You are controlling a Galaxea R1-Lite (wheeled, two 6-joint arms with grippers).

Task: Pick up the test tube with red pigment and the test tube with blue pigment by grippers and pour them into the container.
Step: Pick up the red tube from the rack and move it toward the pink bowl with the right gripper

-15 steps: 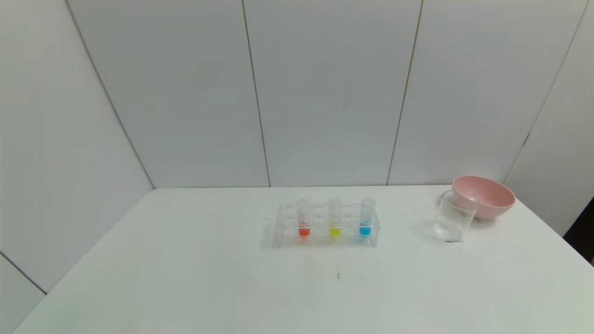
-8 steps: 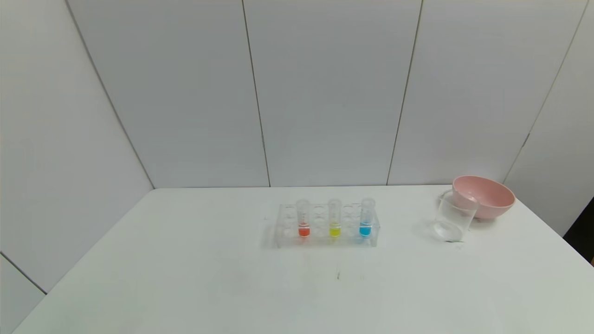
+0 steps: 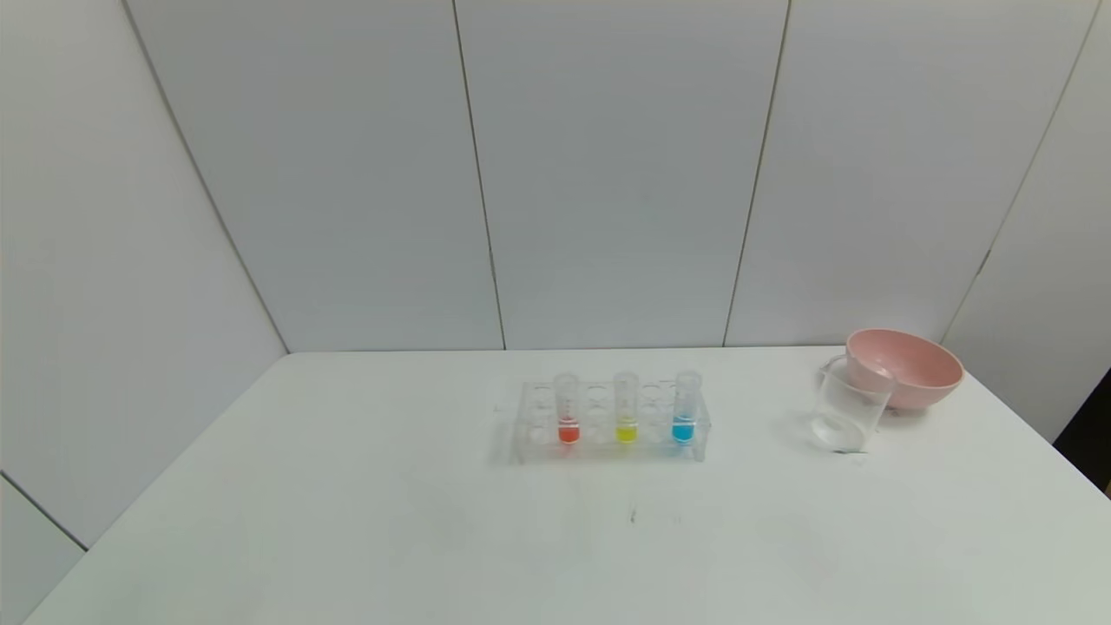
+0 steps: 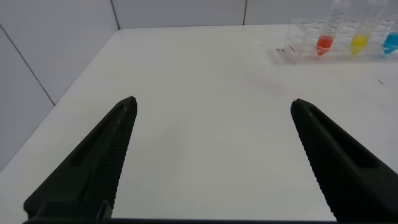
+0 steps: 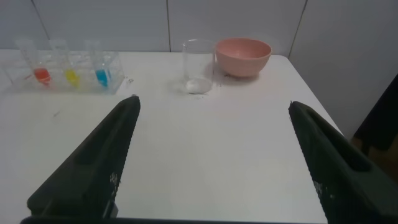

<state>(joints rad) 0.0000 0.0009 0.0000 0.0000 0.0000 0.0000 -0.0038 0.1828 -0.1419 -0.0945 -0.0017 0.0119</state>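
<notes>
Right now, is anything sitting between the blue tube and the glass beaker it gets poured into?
Nothing visible. Bare table lies between the blue tube in the rack and the beaker. The pink bowl sits behind the beaker.

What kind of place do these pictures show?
Probably a lab-style test bench: a clear tube rack holding tubes of coloured liquid, a glass beaker and a pink bowl on a plain white table, boxed by white panels.

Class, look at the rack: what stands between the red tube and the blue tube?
In the head view, the yellow-liquid tube stands between the red tube and the blue tube, all in the clear rack.
</notes>
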